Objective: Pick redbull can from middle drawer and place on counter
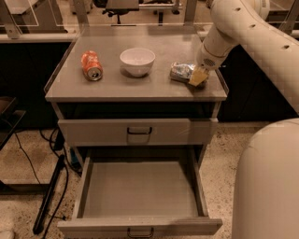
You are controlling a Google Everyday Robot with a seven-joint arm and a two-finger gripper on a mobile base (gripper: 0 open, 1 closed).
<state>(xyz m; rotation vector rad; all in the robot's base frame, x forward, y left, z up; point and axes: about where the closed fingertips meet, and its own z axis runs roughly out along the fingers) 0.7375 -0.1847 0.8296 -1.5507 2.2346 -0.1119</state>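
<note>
While the orange soda can (91, 66) and the smooth white bowl (137, 60) occupy the left and centre of the flat grey counter (117, 87), the shiny slim redbull can (181, 71) lies on its side at the right, long axis roughly left-right, its right end against the gripper (198, 77); whether the gripper clamps it cannot be told.

This is looking like a robot lab or office: a grey metal drawer cabinet (140, 133) is standing on speckled floor (225, 148), cables (27, 159) are trailing at left, a chair base (119, 6) is sitting far behind, and the claw (198, 77) is poised at the bench's (135, 87) right side.
</note>
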